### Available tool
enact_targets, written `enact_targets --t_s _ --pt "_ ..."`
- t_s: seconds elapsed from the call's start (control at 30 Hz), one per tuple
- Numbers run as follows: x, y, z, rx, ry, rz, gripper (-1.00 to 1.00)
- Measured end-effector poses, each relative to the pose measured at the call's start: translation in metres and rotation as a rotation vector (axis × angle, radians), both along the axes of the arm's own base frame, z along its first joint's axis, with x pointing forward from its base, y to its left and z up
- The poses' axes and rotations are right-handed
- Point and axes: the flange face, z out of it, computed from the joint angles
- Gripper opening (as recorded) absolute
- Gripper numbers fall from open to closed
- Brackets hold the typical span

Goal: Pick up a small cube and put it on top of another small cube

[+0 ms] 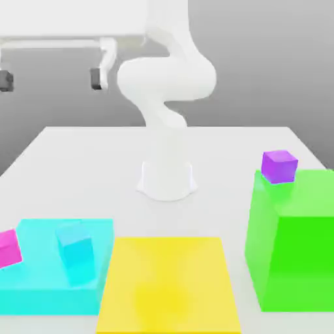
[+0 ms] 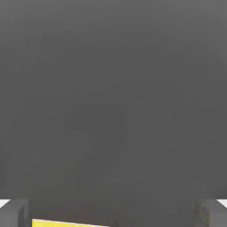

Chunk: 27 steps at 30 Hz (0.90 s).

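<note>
Nearest you in the exterior view, a yellow pad (image 1: 169, 284) lies flat at the table's front edge. On that view's left a cyan block (image 1: 39, 287) carries a cyan cube (image 1: 75, 250), tilted, and a pink cube (image 1: 8, 248) at its far left edge. On the right a tall green block (image 1: 297, 248) bears a purple cube (image 1: 280, 166) on its far left corner. Farther back stands the arm's base (image 1: 167, 176).

In the hand view the gripper (image 2: 113, 213) is spread wide, grasping nothing; its fingertips (image 2: 15, 213) frame a strip of yellow.

You are at the start: no cube is taken. Next, choose a cube, bring the hand above it, descend squarely, then close.
</note>
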Motion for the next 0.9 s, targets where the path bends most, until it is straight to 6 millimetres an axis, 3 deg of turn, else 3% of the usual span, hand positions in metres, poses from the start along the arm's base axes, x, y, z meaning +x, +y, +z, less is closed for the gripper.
enact_targets --t_s 0.17,0.33,0.6,0.73,0.77,0.9 --pt "0.017 -0.053 -0.076 -0.013 0.102 0.014 0.00" --pt "0.022 -0.094 -0.155 -0.030 0.205 0.053 0.00" --pt "-0.003 -0.165 -0.281 -0.064 0.376 0.108 0.00" --pt "-0.010 -0.178 -0.346 -0.072 0.408 0.121 0.00" --pt "-0.011 -0.178 -0.361 -0.072 0.409 0.121 -1.00" --pt "-0.011 -0.178 -0.361 -0.069 0.410 0.122 -1.00"
